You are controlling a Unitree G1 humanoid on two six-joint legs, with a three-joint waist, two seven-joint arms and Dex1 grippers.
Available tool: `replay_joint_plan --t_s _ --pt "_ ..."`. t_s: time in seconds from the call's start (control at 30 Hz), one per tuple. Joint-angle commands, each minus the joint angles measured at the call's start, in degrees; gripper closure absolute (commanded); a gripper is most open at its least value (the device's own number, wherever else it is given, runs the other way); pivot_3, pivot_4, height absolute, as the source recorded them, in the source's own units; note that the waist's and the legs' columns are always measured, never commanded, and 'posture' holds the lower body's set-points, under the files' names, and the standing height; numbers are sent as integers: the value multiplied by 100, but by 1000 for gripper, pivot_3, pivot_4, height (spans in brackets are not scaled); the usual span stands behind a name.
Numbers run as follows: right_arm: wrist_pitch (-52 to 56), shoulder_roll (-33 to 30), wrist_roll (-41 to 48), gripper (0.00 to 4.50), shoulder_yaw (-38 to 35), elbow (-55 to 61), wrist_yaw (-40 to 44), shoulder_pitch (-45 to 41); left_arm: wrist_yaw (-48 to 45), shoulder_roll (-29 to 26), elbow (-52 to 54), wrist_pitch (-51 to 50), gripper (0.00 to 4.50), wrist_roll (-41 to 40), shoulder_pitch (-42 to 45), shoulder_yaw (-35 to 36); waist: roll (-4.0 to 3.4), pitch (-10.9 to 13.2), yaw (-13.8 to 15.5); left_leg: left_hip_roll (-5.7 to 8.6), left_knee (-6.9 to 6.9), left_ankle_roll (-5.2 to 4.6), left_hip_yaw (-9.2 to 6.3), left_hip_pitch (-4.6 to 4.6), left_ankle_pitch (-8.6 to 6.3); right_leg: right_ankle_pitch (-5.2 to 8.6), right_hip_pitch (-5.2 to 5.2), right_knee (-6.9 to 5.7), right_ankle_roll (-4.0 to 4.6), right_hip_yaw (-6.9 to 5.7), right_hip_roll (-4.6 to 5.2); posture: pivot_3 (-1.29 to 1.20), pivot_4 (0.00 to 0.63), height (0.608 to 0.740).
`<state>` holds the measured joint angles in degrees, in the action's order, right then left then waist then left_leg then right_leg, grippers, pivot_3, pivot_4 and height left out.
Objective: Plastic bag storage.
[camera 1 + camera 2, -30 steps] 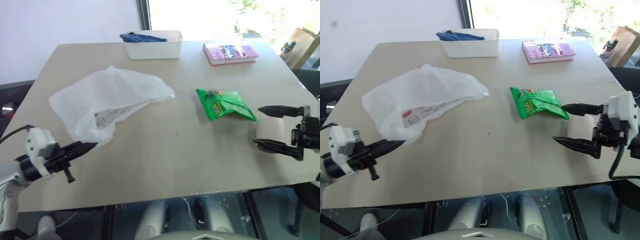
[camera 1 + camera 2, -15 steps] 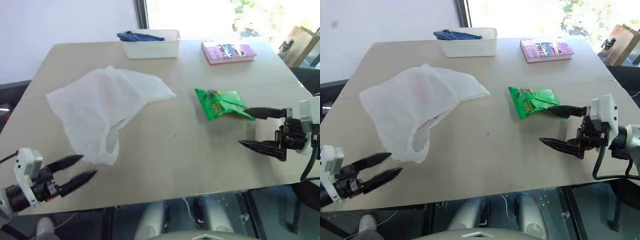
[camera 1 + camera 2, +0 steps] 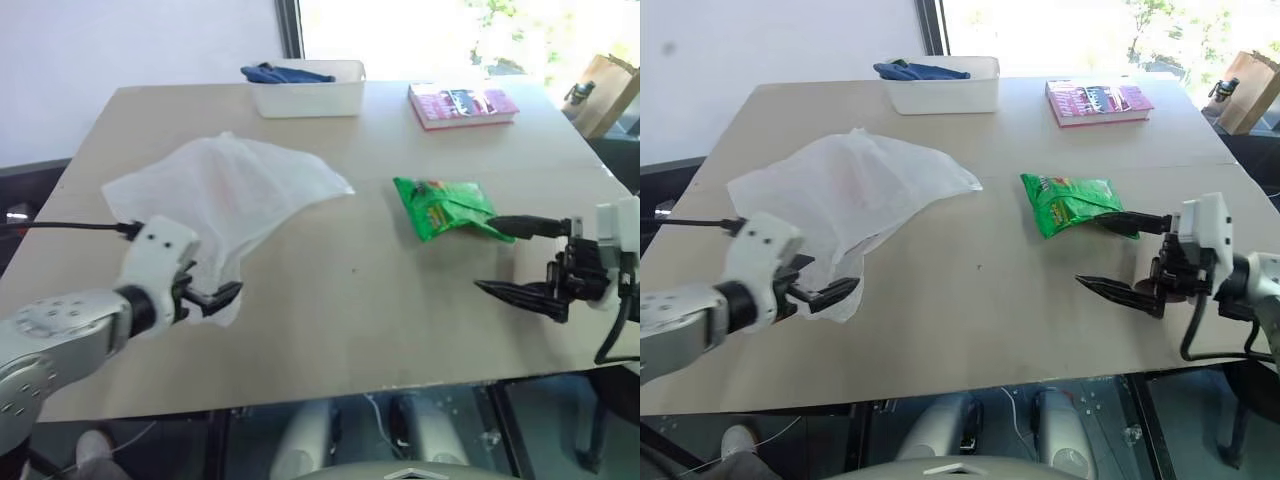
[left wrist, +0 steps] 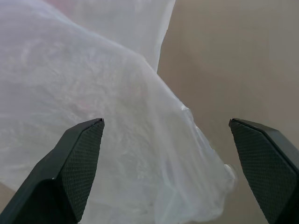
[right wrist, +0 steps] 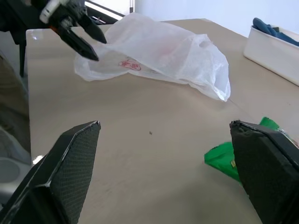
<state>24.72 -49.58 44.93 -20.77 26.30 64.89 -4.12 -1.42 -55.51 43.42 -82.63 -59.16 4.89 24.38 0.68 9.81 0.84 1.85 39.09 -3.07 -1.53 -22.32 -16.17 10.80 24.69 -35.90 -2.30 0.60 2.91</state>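
A: Plastic bag point(image 3: 225, 185) — thin, crinkled, translucent white, spread flat on the table's point(image 3: 330, 300) left half; faint red print.

B: Left gripper point(image 3: 830, 290) at its near edge, black fingers spread, nothing held. Right gripper point(image 3: 1115, 255) gapes beside the glossy green snack packet point(image 3: 450, 207).

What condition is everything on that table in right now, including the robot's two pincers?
Plastic bag: empty, spread flat and crumpled on the table.
Green snack packet: sealed, lying flat.
White tub: open-topped, blue cloth inside.
Pink book: closed, lying flat.
Left pincer: open, at the bag's near edge, holding nothing.
Right pincer: open wide, empty, beside the snack packet.
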Motion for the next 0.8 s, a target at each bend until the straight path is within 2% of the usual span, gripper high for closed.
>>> replay_joint_plan --t_s 0.03,0.1,0.17,0.27,0.37,0.47,0.5,0.57,0.67,0.8 --pt "-40 -127 181 0 -344 247 49 40 511 335 142 -499 269 336 384 -472 1 0 -6 0 0 0 4 2 0 0 0 0 0 5 0 0 150 740" --pt "-41 -158 185 0 -407 292 23 86 672 588 94 -624 900 596 539 -718 1 0 -10 0 0 1 7 2 0 0 0 0 0 8 0 0 150 740" --pt "7 -194 205 0 -459 350 -15 123 706 740 43 -625 1800 844 624 -854 3 1 -3 0 0 2 6 4 0 0 -1 -1 1 7 -1 0 150 740" --pt "113 -200 228 0 -379 466 -197 68 638 720 -21 -439 3294 1234 620 -983 3 1 -1 0 0 4 5 4 1 1 -1 -1 2 7 -1 0 150 740" --pt "156 -132 -17 0 -65 573 -532 -79 460 597 -164 -119 4421 1599 605 -1007 3 1 1 0 0 4 7 3 2 3 -1 -1 5 8 0 0 150 740" --pt "126 199 -1073 0 859 453 -1459 -595 -407 79 -612 1275 4467 2209 545 -1014 15 -1 -23 -3 -1 16 11 9 8 13 1 -1 23 12 -5 0 150 740" --pt "80 313 -1564 0 1223 275 -1784 -815 -964 6 -699 2002 4467 2320 491 -870 14 -1 -17 -3 -2 21 11 9 11 13 1 -1 26 13 -6 0 150 740" --pt "-280 371 -2981 0 2169 -321 -2283 -1324 -2374 -11 -910 2948 4467 1937 454 -277 13 0 -21 -3 -4 27 17 13 14 12 1 -2 33 15 -4 0 150 740" --pt "-545 575 -4253 0 2977 -1085 -2861 -1893 -3172 -156 -1272 2895 4467 1370 591 353 14 0 -2 0 -3 27 27 7 16 10 9 1 36 8 0 0 150 740" --pt "-502 824 -5425 0 3597 -1988 -3430 -2385 -3293 -308 -1477 2527 4467 843 961 742 13 1 4 1 -1 26 16 -25 17 7 37 0 32 -8 -8 0 150 740"
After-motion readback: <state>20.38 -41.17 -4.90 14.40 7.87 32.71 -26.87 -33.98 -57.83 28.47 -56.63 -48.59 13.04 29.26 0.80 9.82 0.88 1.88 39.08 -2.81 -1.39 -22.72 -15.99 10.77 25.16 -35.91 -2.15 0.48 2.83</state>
